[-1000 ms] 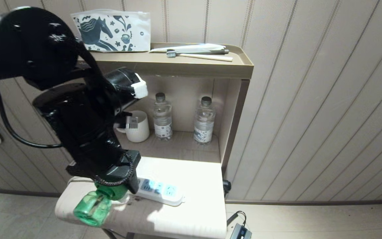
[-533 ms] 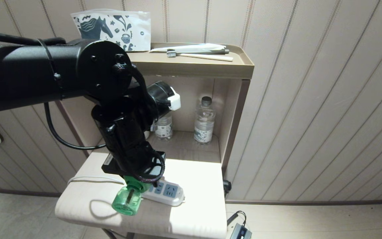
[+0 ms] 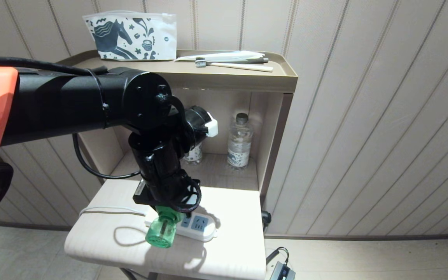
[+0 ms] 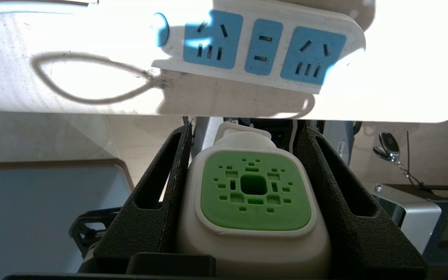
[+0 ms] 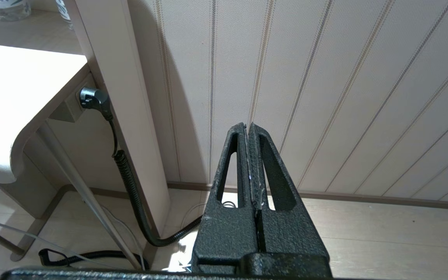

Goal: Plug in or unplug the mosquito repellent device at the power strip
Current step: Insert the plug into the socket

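The mosquito repellent device [image 4: 253,194] had a rounded white plastic head with a matt green square face pierced by small rectangular vents. Its translucent green bottle [image 3: 161,232] hung at lower centre of the head view. The left gripper [image 4: 247,132], with black textured fingers [image 4: 158,186], was clamped on the sides of the white head. The device was held above the pale wood-grain tabletop [image 3: 103,237], just beside the power strip [image 3: 196,226] and not seated in any socket. The power strip, a glossy white bar with three light-blue socket faces and a round blue button, lay flat at the top of the left wrist view. No legible writing appeared on either. The right gripper [image 5: 250,132] pointed at a ribbed wall panel [image 5: 364,97], its fingers pressed together with nothing between them.
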You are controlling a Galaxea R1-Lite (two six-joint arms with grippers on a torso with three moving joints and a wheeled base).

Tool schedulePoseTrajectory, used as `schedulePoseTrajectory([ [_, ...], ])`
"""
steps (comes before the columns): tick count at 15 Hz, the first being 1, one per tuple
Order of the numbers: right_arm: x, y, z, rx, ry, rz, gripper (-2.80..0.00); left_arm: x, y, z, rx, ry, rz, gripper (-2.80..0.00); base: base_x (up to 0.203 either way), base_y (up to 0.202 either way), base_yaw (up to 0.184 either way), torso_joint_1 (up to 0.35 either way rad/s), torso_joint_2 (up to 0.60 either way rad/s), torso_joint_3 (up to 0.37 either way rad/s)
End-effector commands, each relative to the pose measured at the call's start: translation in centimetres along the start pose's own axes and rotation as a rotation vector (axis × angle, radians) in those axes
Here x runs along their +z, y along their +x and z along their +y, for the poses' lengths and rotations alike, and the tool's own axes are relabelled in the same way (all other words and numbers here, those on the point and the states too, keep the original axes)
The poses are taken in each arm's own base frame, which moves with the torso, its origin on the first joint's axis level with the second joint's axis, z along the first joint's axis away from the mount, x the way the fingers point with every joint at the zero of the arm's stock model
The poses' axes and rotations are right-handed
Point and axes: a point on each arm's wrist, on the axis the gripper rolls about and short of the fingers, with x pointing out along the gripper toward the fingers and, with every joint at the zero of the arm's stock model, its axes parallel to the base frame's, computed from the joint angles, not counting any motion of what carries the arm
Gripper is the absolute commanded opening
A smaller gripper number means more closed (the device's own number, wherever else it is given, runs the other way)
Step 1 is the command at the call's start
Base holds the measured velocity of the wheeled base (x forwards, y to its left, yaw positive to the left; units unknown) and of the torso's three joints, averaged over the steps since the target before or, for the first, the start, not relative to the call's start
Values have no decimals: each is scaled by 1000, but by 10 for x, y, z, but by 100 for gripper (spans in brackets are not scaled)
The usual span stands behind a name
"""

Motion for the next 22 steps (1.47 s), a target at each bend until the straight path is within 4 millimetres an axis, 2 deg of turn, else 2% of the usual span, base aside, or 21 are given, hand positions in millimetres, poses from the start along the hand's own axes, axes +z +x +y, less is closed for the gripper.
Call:
schedulePoseTrajectory([
  [1,0,0,0,0,0,0,-280,1,3,1,9,-7,12,-280,0,0,0,0,0,0],
  [4,0,0,0,0,0,0,-280,8,12,14,24,-52,44,-280,0,0,0,0,0,0],
  [7,0,0,0,0,0,0,-280,10,17,17,31,-65,52,-280,0,0,0,0,0,0],
  [14,0,0,0,0,0,0,-280,24,31,9,-2,-85,5,-280,0,0,0,0,0,0],
  [22,0,0,0,0,0,0,-280,22,36,17,21,-114,31,-280,0,0,0,0,0,0],
])
